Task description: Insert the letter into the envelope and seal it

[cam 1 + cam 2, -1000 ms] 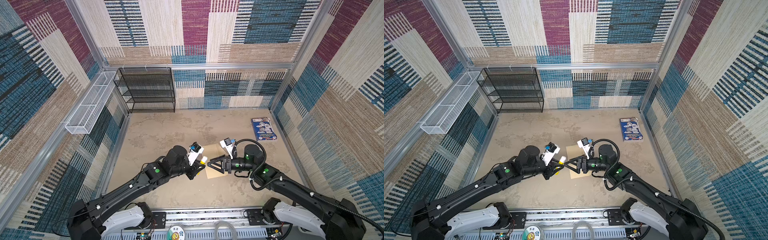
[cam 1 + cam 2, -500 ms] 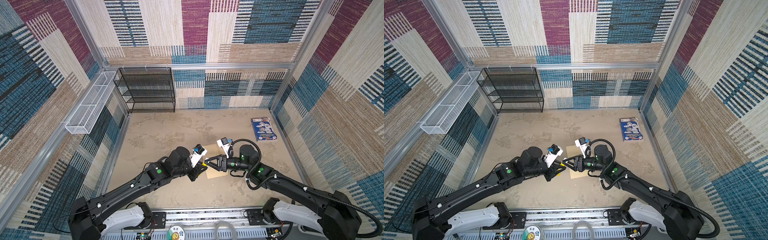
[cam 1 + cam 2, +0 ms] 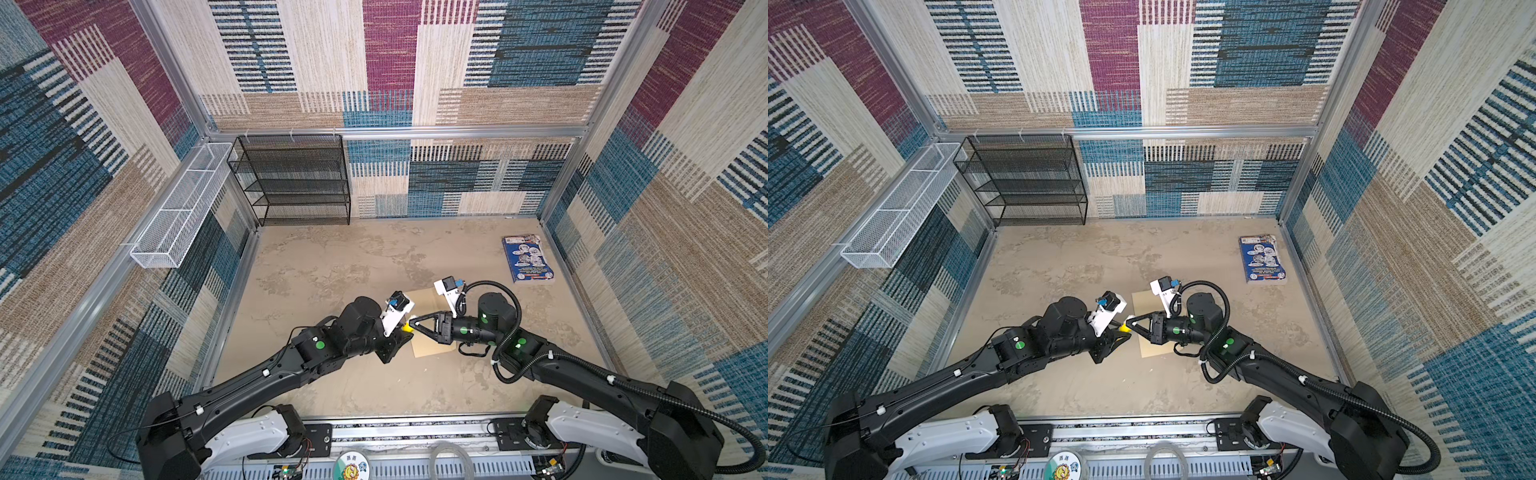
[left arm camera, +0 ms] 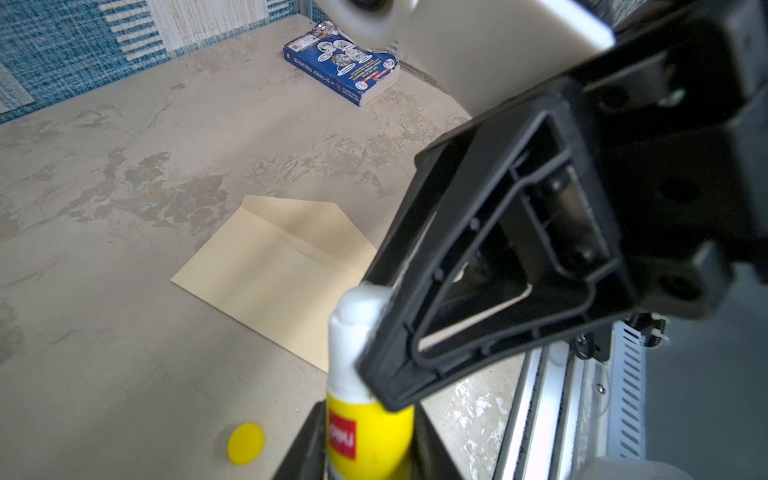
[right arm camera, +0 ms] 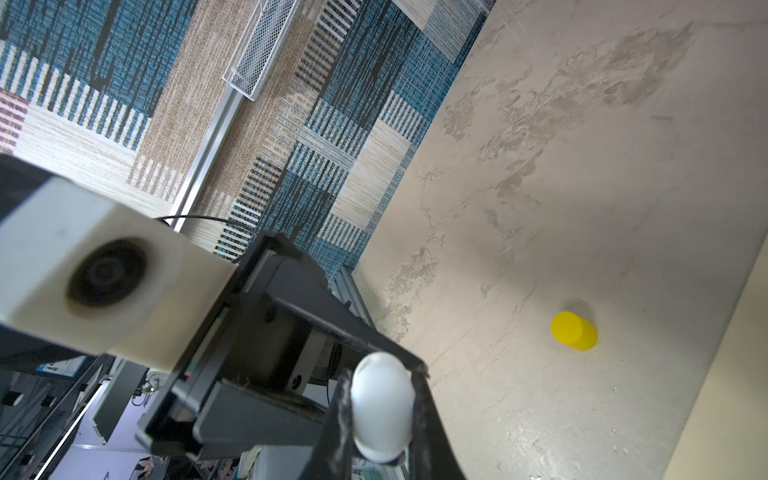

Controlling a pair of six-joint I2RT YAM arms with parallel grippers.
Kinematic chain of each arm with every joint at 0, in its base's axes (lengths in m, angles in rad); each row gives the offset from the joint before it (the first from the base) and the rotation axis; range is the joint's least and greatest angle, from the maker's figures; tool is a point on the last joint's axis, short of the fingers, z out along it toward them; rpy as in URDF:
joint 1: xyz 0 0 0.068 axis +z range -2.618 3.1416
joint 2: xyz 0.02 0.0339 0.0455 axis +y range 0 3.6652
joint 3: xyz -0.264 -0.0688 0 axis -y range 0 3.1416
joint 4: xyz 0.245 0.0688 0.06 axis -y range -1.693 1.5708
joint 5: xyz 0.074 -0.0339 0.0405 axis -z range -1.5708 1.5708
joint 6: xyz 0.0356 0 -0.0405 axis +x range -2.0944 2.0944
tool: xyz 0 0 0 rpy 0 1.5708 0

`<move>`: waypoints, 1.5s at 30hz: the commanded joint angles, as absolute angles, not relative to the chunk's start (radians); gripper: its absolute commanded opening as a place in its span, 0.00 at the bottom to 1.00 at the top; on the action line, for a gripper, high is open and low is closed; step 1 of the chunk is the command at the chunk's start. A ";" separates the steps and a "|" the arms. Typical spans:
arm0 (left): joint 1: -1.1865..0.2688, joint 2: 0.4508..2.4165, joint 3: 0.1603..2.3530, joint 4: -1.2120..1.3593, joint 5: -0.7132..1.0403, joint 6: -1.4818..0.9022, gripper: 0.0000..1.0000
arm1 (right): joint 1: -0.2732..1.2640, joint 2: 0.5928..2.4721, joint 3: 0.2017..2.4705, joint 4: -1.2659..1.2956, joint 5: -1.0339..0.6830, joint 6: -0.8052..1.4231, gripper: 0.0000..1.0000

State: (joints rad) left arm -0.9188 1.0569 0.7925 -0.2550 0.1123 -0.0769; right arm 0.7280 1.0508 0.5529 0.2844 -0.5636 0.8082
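Note:
The tan envelope (image 4: 266, 274) lies flat on the table with its flap (image 4: 299, 216) open; in both top views it sits under the two grippers (image 3: 428, 349) (image 3: 1152, 349). The letter is out of view. A yellow glue stick (image 4: 370, 432) with a white top stands between the fingers of my left gripper (image 4: 368, 409); whether they press on it does not show. My right gripper (image 5: 382, 374) is shut on the stick's white top (image 5: 382, 411). The two grippers meet tip to tip (image 3: 409, 326) above the envelope's left edge. The stick's yellow cap (image 4: 246, 443) (image 5: 574, 330) lies loose on the table.
A glossy blue booklet (image 3: 527, 258) lies at the back right by the wall. A black wire shelf (image 3: 295, 178) stands at the back left, and a white wire basket (image 3: 178, 208) hangs on the left wall.
My right gripper has moved left to the left gripper and closed its wide-open fingers on the glue stick's white top. The left arm has shifted only slightly.

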 commanded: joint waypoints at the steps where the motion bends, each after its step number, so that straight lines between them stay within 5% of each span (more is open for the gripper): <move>1: -0.918 1.025 0.754 -0.189 0.082 -0.087 0.53 | 0.729 1.028 0.554 0.303 -0.521 0.847 0.10; 10: -0.918 0.995 0.701 -0.139 0.110 -0.091 0.53 | 0.728 1.020 0.541 0.320 -0.525 0.862 0.09; 23: -0.918 1.011 0.694 -0.130 0.144 -0.069 0.15 | 0.729 1.016 0.534 0.319 -0.532 0.867 0.13; 25: -0.918 1.002 0.691 -0.132 0.139 -0.069 0.10 | 0.729 1.012 0.535 0.305 -0.531 0.863 0.18; 29: -0.918 0.970 0.691 -0.182 0.077 -0.072 0.06 | 0.727 0.988 0.566 0.185 -0.474 0.827 0.64; 31: -0.918 0.944 0.692 -0.230 0.024 -0.080 0.05 | 0.717 0.950 0.577 0.084 -0.397 0.809 0.73; 36: -0.914 0.859 0.699 -0.349 -0.114 -0.159 0.03 | 0.603 0.946 0.610 -0.104 -0.361 0.786 0.77; 45: -0.914 0.712 0.764 -0.644 -0.255 -0.395 0.03 | 0.733 1.429 0.894 -0.290 -0.268 0.563 0.75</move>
State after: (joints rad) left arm -0.9134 0.7433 0.7467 -0.5083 -0.1722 -0.2787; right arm 0.6903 1.3468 0.8364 -0.2268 -0.3202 0.6483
